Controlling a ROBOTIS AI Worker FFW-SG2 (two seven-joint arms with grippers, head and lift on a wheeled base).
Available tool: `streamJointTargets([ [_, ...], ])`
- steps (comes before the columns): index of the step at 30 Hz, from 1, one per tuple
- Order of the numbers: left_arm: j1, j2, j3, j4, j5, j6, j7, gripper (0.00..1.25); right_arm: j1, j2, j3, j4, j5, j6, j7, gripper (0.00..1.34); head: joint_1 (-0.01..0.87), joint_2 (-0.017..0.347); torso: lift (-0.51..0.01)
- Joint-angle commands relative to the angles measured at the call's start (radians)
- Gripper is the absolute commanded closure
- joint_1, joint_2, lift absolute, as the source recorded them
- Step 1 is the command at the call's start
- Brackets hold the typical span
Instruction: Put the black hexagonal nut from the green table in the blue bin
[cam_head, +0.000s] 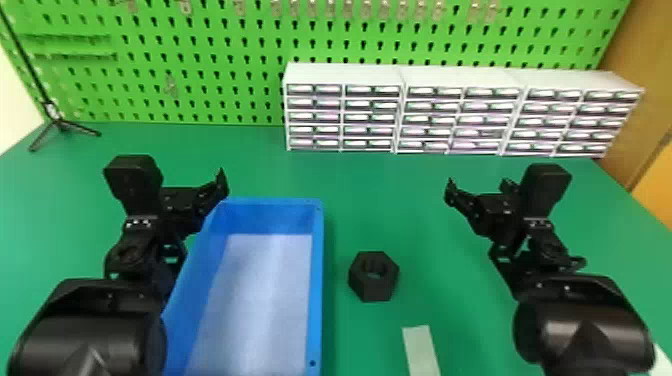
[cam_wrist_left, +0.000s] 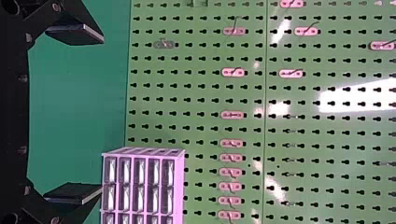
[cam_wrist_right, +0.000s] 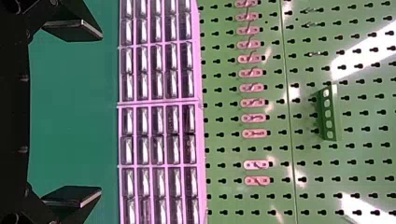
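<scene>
"Where is the nut?"

"From where I stand, the black hexagonal nut (cam_head: 374, 276) lies on the green table (cam_head: 380, 195), its hole facing up, near the right wall of the blue bin (cam_head: 316, 280) but not touching it."

"What might go wrong?"

"That closeness is my worry. Fingers lowered carelessly between nut and bin could bump the wall and shove the bin aside. If they close on the nut's corners instead of its flat sides, it could twist and slip. Carried too low, it could catch the bin's rim and drop outside. A reach by both arms could also make them collide over the bin."

"How are the arms posed?"

"Both stretch forward from the robot's side, wrists roughly level, aimed at the pegboard (cam_head: 200, 75) beyond the bin. The left gripper (cam_wrist_left: 101, 115) is by the bin's far left corner, fingers spread wide with nothing between them. The right gripper (cam_wrist_right: 101, 112) is well to the right of the bin, farther out than the nut, also spread and holding nothing. Neither points down at the nut, so I judge the pickup hasn't begun."
</scene>
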Motion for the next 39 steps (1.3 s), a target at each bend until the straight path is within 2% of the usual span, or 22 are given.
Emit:
streamJointTargets([
  [1, 0.000, 0.000, 0.000, 0.000, -0.001, 0.000, 0.000, 0.16, 0.000, 0.000, 0.000, 0.000, 0.000, 0.000, 0.000, 0.14, 0.683, 0.028, -0.096],
  [22, -0.002, 0.000, 0.006, 0.000, 0.006, -0.001, 0.000, 0.16, 0.000, -0.006, 0.005, -0.012, -0.003, 0.029, 0.002, 0.14, 0.683, 0.028, -0.096],
  [29, -0.002, 0.000, 0.012, 0.000, 0.010, -0.003, 0.000, 0.16, 0.008, -0.025, 0.006, -0.054, -0.017, 0.117, 0.003, 0.13, 0.683, 0.028, -0.096],
  [35, 0.002, 0.000, 0.016, -0.002, 0.015, -0.005, 0.000, 0.16, 0.008, -0.058, -0.005, -0.098, -0.032, 0.261, 0.087, 0.13, 0.683, 0.028, -0.096],
  [39, 0.002, 0.000, 0.016, -0.002, 0.015, -0.005, 0.000, 0.16, 0.005, -0.067, -0.018, -0.111, -0.042, 0.324, 0.143, 0.13, 0.683, 0.028, -0.096],
])
